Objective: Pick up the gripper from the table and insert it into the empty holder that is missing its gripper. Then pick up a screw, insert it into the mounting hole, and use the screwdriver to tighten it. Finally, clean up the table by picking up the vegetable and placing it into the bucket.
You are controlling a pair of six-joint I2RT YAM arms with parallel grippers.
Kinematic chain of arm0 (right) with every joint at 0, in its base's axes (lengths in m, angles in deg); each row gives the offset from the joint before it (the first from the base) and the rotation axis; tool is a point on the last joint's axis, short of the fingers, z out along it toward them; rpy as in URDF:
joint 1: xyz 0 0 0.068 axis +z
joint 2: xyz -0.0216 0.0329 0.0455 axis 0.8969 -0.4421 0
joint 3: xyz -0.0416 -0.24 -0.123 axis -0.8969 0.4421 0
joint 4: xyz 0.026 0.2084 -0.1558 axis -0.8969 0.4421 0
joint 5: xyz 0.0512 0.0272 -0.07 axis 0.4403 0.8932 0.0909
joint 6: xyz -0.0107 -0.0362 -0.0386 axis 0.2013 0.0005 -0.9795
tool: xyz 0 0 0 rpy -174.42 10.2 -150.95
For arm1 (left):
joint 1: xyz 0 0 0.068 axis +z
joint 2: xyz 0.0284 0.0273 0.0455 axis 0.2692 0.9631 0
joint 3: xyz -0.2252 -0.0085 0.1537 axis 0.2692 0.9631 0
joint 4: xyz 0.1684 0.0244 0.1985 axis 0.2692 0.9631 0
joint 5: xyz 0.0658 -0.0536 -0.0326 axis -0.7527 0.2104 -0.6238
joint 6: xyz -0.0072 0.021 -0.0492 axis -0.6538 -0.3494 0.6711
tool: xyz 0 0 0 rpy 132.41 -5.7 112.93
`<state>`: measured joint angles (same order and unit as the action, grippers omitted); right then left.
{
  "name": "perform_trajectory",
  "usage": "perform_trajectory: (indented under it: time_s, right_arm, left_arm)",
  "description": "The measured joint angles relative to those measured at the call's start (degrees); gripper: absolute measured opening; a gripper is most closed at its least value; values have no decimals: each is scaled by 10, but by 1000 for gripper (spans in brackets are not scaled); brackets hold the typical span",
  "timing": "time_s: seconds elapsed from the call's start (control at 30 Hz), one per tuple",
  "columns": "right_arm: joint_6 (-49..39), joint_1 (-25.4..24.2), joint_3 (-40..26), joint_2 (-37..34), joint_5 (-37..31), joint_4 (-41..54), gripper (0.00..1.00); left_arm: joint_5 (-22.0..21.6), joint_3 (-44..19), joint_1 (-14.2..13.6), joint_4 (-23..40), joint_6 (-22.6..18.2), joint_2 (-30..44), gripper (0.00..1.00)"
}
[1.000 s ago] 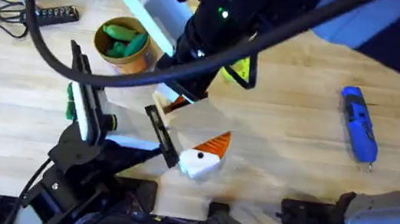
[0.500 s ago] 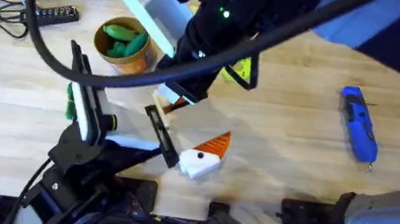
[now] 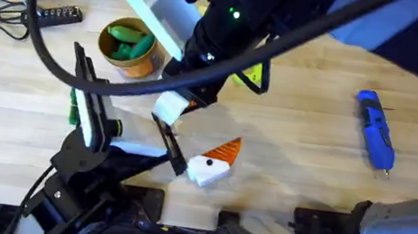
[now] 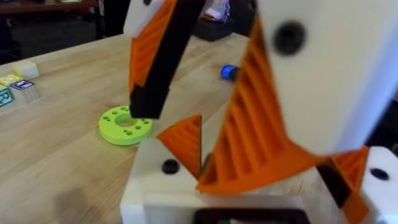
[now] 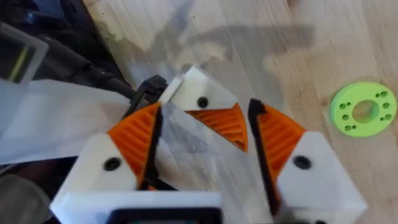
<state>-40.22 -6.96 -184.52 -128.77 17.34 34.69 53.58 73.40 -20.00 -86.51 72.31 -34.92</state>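
Nearest you, the left arm (image 3: 91, 118) angles in toward the right gripper. Whether its claw is clenched or released, you cannot tell.

A finger of the left gripper shows over the table (image 3: 302, 145) — a white block with the orange gripper wedge (image 5: 221, 124) set against its side, ribbed face showing. A screw shows as a dark dot on the white face, just beside the wedge.

The right gripper (image 5: 204, 112) hangs over the left gripper, released. Its orange pads (image 5: 134, 134) stand wide apart, one to either side of the block, and grasp nothing.

The green disc (image 5: 364, 109) lies flat, well apart from the left gripper.

Farther off, the bucket (image 3: 148, 62) stands upright beyond the left gripper, green vegetables (image 3: 128, 42) inside.

The screwdriver (image 3: 375, 129) lies alone, well apart from the left gripper on the side away from the bucket.
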Motion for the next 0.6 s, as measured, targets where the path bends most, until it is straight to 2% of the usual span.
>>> perform_trajectory:
  time_s: [0.07, 0.1, 0.4, 0.6]
  right_arm:
    - [0, 0, 0, 0, 0, 0, 899]
    - [-2, 0, 0, 0, -1, 0, 945]
    - [-1, -11, 0, 0, -1, 5, 973]
    - [0, -65, 0, 34, -14, 40, 976]
  left_arm:
    - [0, 0, 0, 0, 0, 0, 975]
    - [0, 0, 0, 0, 0, 0, 974]
    - [0, 0, 0, 0, 0, 0, 975]
    - [0, 0, 0, 0, 0, 0, 975]
